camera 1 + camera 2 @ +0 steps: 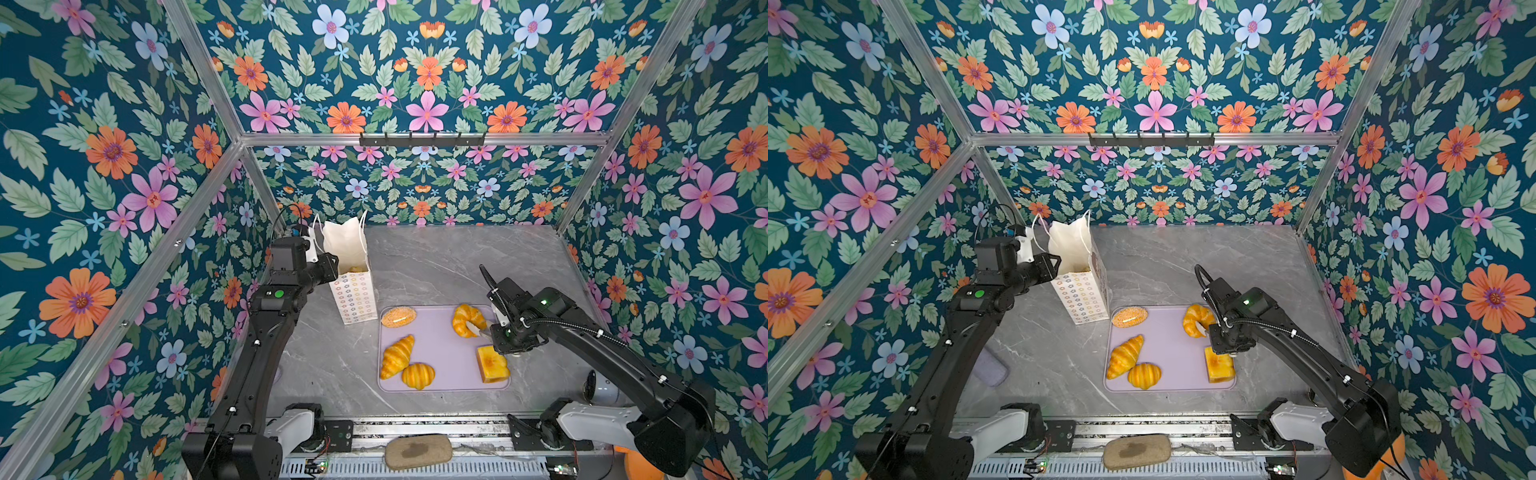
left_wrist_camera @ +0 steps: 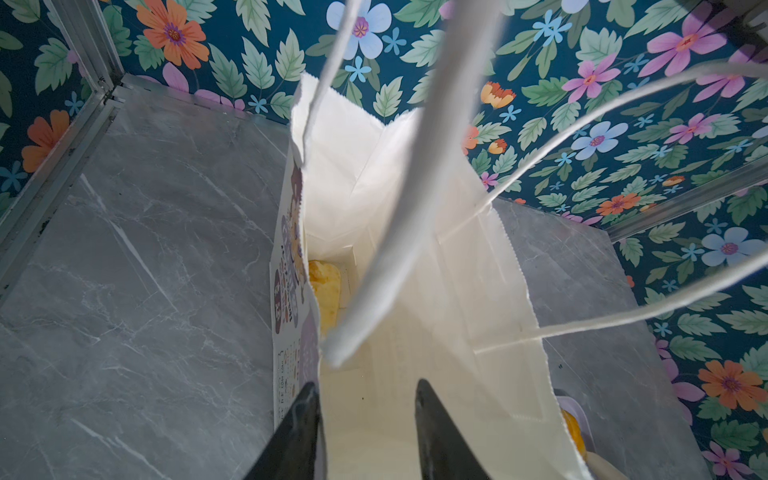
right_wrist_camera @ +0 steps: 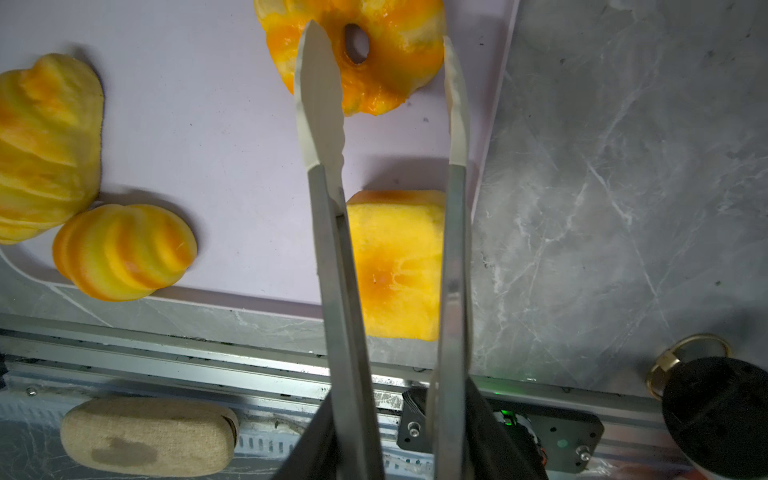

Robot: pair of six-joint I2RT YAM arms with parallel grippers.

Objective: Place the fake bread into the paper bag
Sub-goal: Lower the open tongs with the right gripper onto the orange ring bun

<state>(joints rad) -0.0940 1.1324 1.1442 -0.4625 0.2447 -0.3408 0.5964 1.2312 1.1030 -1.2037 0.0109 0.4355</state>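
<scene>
I see the grey table [image 1: 457, 257] carrying a lilac mat [image 1: 440, 349], and just off its far left corner the paper bag [image 1: 353, 291] stands upright with one bread piece [image 2: 324, 286] at its bottom. Five more toy breads [image 1: 397, 357] lie on the mat. My right gripper [image 1: 496, 334] is clamped on tongs [image 3: 332, 249], whose spread tips flank the ring bun [image 3: 395, 62]. My left gripper [image 2: 368, 415] has its jaws apart at the bag's mouth

Paper bag [image 1: 351, 266] behind left corner of mat [image 1: 440, 357], bread piece [image 2: 324, 286] inside, on mat oval bun [image 1: 398, 317] back-left, ring bun [image 1: 467, 320] back-right at tips of tongs [image 3: 332, 249], long croissant [image 1: 397, 356] touching short croissant [image 1: 418, 375] front-left, toast block [image 1: 492, 365] front-right
</scene>
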